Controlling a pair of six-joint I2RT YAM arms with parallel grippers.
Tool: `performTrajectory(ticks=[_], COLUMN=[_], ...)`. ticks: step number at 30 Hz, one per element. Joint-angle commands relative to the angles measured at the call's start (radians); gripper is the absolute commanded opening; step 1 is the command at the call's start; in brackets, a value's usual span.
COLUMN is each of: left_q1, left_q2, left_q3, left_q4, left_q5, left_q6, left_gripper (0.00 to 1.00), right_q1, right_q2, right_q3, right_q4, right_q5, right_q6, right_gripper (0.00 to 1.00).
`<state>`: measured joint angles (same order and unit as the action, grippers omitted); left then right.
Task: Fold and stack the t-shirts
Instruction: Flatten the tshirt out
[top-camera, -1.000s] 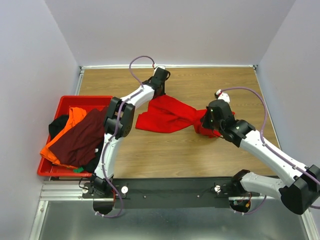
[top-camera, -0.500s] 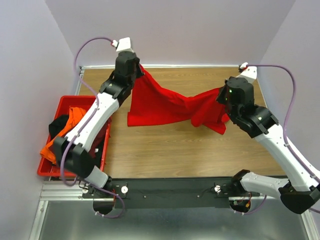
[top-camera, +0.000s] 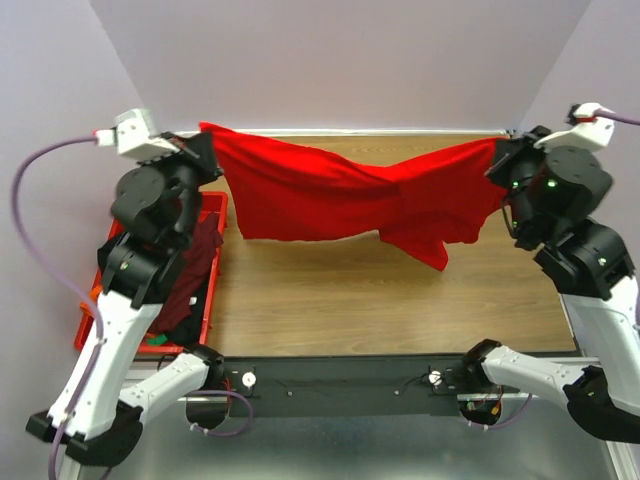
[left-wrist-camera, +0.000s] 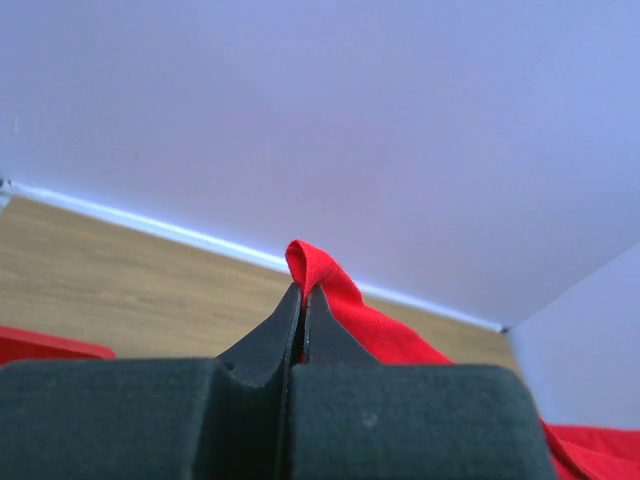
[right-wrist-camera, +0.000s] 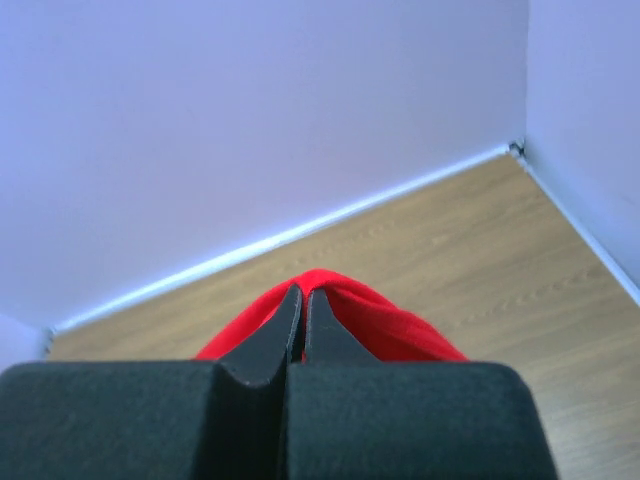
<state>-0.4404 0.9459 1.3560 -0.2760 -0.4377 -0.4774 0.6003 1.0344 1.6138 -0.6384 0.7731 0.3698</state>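
The bright red t-shirt (top-camera: 340, 195) hangs stretched in the air across the table between both arms. My left gripper (top-camera: 205, 140) is shut on its left corner; the cloth pokes out past the tips in the left wrist view (left-wrist-camera: 320, 275). My right gripper (top-camera: 497, 160) is shut on its right corner, seen as a red fold in the right wrist view (right-wrist-camera: 360, 310). The dark maroon t-shirt (top-camera: 190, 290) and a bit of the orange t-shirt (top-camera: 97, 298) lie in the crate, mostly hidden by my left arm. The black t-shirt is partly hidden.
The red plastic crate (top-camera: 212, 215) sits at the table's left edge under my left arm. The wooden table (top-camera: 380, 300) is walled by lilac panels at the back and both sides.
Both grippers have risen and spread apart, to the far left and far right. The red shirt has been lifted off the table and pulled out wide between them.
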Motion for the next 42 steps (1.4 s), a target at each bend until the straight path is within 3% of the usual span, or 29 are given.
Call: performTrajectory(ticks=[1, 8, 15, 20, 25, 31, 34, 36, 39, 42], left_q1=[0.002, 0.002, 0.020, 0.074, 0.153, 0.274, 0.305, 0.321, 0.325, 0.327], left_q2=[-0.048, -0.038, 0.163, 0.312, 0.514, 0.743, 0.818, 0.844, 0.841, 0.806], left_q3=[0.025, 0.045, 0.078, 0.135, 0.288, 0.572, 0.715, 0.761, 0.718, 0.574], left_q4=[0.023, 0.121, 0.270, 0.437, 0.547, 0.563, 0.561, 0.561, 0.575, 0.595], left_q5=[-0.059, -0.095, -0.102, -0.043, 0.045, 0.180, 0.243, 0.266, 0.293, 0.306], left_q6=[-0.010, 0.006, 0.011, 0.026, 0.052, 0.017, 0.008, 0.008, 0.014, -0.003], left_gripper=[0.00, 0.00, 0.00, 0.00, 0.00, 0.00, 0.00, 0.00, 0.00, 0.00], right_q1=[-0.007, -0.007, -0.011, -0.158, -0.296, -0.352, -0.358, -0.359, -0.358, -0.358], right_q2=[-0.004, 0.123, 0.347, 0.510, 0.746, 0.966, 0.942, 0.890, 0.831, 0.771], right_q3=[0.104, 0.307, 0.402, 0.503, 0.705, 1.067, 1.017, 0.899, 0.749, 0.519], right_q4=[-0.004, 0.006, 0.163, 0.276, 0.362, 0.443, 0.598, 0.675, 0.695, 0.695], right_q5=[0.049, 0.032, -0.012, -0.222, -0.351, -0.396, -0.408, -0.425, -0.420, -0.387], right_q6=[-0.060, -0.130, -0.247, -0.252, -0.224, -0.249, -0.276, -0.282, -0.263, -0.218], right_gripper=[0.00, 0.00, 0.01, 0.01, 0.01, 0.01, 0.01, 0.01, 0.01, 0.01])
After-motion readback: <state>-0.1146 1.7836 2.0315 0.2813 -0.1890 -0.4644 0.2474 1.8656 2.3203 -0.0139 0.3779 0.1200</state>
